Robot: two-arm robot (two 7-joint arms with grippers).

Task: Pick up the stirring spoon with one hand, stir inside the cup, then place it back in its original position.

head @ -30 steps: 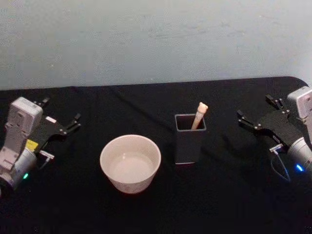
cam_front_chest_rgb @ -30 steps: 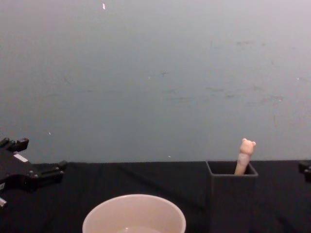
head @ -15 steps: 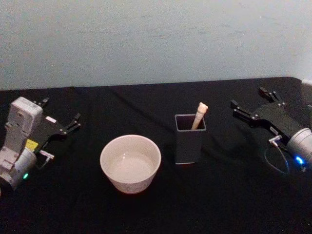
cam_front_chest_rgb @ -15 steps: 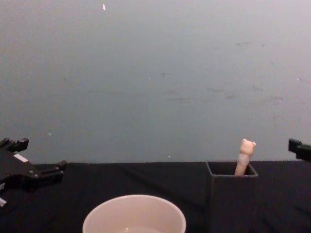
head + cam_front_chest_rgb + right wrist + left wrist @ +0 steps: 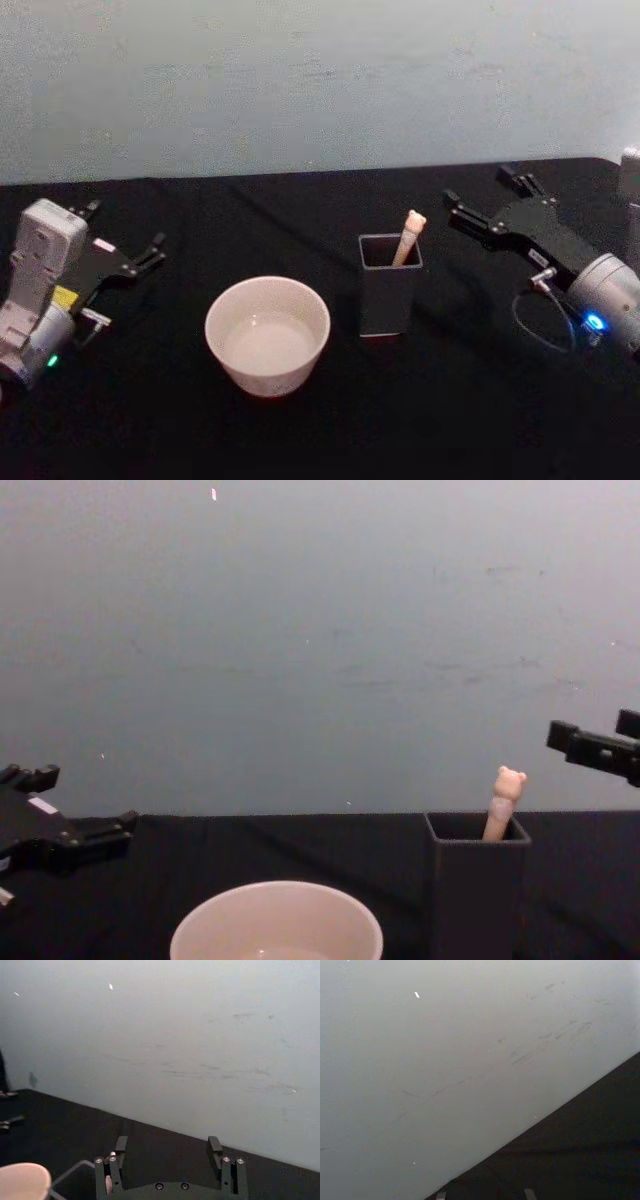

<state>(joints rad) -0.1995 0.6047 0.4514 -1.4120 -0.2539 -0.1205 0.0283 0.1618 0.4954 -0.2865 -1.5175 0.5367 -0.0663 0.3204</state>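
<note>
A: what changed vs 1 s ago?
B: only the right gripper [image 5: 478, 195]. It was out by the right edge, now it's come in leftward + farther back, up off the table [image 5: 300, 215]. In chest view it's climbed from low at the right edge to above the bear head.
A: jaws?
B: spread wide, nothing btwn them. Right wrist view agrees, fingers [image 5: 120, 1144] well apart, empty.
A: left side?
B: left gripper [image 5: 125, 226] hasn't budged. Parked at the left edge, jaws apart, empty too.
A: spoon?
B: spoon [image 5: 410, 235] in the same spot. It's standing in the holder [image 5: 388, 295], leaning to the far right corner, bear head poking above the rim. Cup [image 5: 262, 378] unmoved, left of the holder + a bit nearer.
A: room to move?
B: open gap btwn the right gripper and the bear head. Gripper sits right of the holder, a bit farther back. There's a strip of bare cloth btwn cup and holder, not touching. Near part of the table is bare. Far edge runs along the wall [image 5: 300, 80], well behind the holder. Table's far right corner is rounded, just behind the right arm.
</note>
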